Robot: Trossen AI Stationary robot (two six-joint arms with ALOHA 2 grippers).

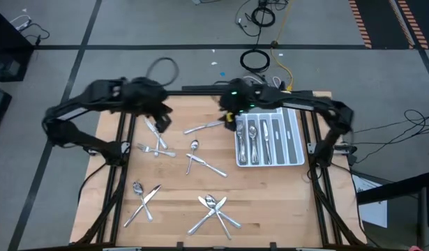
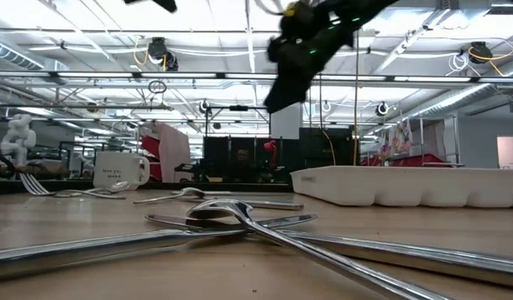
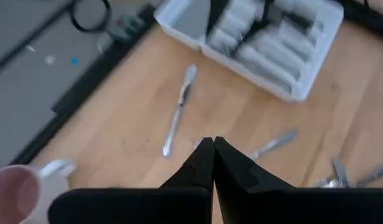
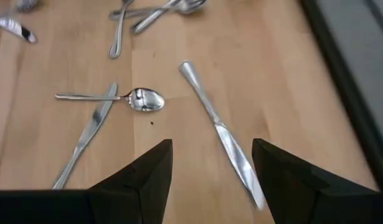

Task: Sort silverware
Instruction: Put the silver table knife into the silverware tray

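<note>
- overhead, you had the left gripper (image 1: 160, 120) over the far left of the wooden table (image 1: 270, 209), just above a crossed pair of silverware pieces (image 1: 155, 133), its fingers pressed together and holding nothing.
- your right gripper (image 1: 231, 117) hung at the far edge beside the white tray (image 1: 296, 146), fingers apart, with a lone knife (image 1: 204, 127) just to its left.
- the tray already held several pieces in its slots; loose silverware lay across the table: a fork (image 1: 155, 150), a spoon crossed with a knife (image 1: 195, 159) mid-table, a spoon and knife (image 1: 142, 198) near the front left, and a crossed cluster (image 1: 215, 210) at the front.
- from table height, you saw the crossed cluster (image 2: 231, 221) up close, the tray (image 2: 406, 185) to the right, a white mug (image 2: 118, 170) far left, and one dark arm (image 2: 310, 46) coming down from above.
- through the left wrist camera, your fingertips (image 3: 205, 163) met with no gap above bare wood, the knife (image 3: 179, 111) lay ahead and the tray (image 3: 291, 90) beyond it.
- through the right wrist camera, the fingers (image 4: 147, 174) stood wide apart and empty, the knife (image 4: 219, 134) running between them, a spoon over a knife (image 4: 138, 99) to one side.
</note>
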